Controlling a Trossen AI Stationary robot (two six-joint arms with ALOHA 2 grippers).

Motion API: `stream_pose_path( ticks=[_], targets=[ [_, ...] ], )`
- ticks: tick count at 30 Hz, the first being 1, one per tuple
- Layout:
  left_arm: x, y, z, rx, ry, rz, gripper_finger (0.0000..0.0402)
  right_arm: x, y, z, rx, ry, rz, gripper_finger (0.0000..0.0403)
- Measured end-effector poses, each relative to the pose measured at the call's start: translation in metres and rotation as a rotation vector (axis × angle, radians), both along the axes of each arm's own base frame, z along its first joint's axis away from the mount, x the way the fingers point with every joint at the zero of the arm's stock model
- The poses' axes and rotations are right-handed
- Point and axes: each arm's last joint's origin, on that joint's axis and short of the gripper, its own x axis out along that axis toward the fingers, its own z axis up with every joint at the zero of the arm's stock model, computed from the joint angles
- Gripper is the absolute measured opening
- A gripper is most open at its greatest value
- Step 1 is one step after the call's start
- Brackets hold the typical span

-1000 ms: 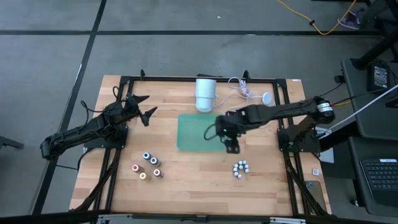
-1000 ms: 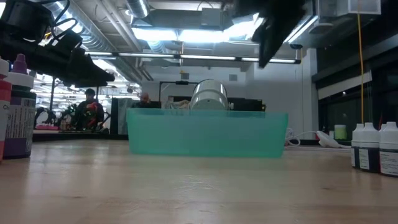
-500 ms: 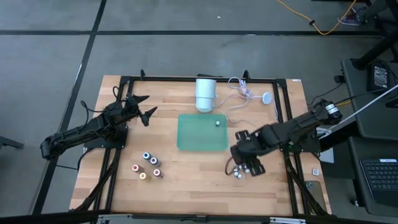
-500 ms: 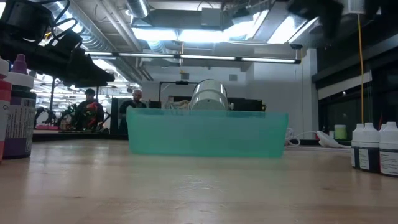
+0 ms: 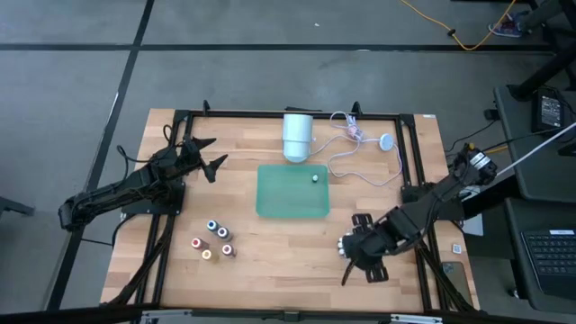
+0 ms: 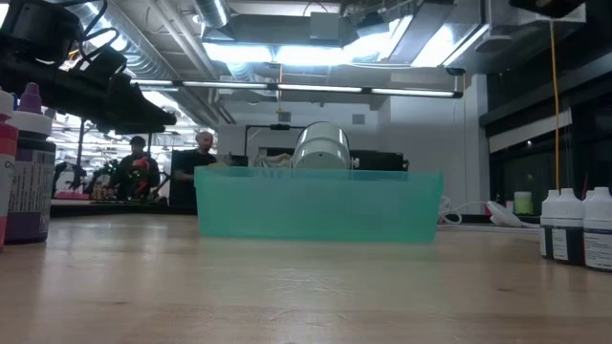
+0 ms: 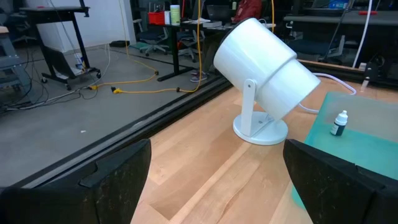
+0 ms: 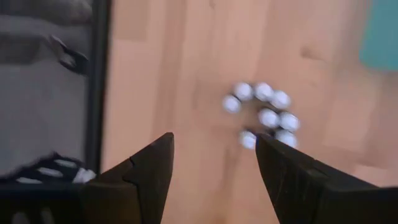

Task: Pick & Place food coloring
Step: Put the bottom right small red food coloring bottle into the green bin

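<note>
The right gripper (image 5: 358, 258) hangs high over the front right part of the wooden table (image 5: 270, 261), and its two fingers stand apart with nothing between them. Just in front of those fingers sits a little bunch of white-topped bottles (image 8: 264, 115), standing close together on the wood (the arm covers most of them when you look from above). The left gripper (image 5: 205, 155) waits up near the back left of the table, wide open and holding nothing. The other food coloring bottles (image 5: 214, 239), with blue, white, red, orange and yellow tops, stand in a small group near the front left, well apart from both grippers. In the middle of the table lies a green tray (image 5: 279, 202), and one tiny bottle (image 5: 315, 177) stands upright in its back right corner. Behind the tray is a big white cylinder (image 5: 298, 135) on a round foot, tilted, with a white cable (image 5: 360, 162) curling beside it.
</note>
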Motion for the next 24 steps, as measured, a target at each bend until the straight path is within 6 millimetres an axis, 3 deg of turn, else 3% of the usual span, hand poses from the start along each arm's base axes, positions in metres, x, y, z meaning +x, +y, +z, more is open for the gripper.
stream_pose_path(
  ticks=[5, 12, 18, 24],
  targets=[
    [0.0, 0.0, 0.0, 0.0, 0.0, 0.0, 0.0361, 0.002, 0.014, -0.013, 0.064, -0.039, -0.061, 0.0227],
    [0.0, 0.0, 0.0, 0.0, 0.0, 0.0, 0.0361, 0.0, 0.018, -0.045, 0.054, 0.029, -0.174, 0.0227],
    [0.0, 0.0, 0.0, 0.0, 0.0, 0.0, 0.0361, 0.003, 0.019, -0.058, 0.007, 0.017, -0.213, 0.0226],
    [0.0, 0.0, 0.0, 0.0, 0.0, 0.0, 0.0361, 0.007, 0.021, -0.066, -0.013, 0.007, -0.191, 0.0189]
  ],
)
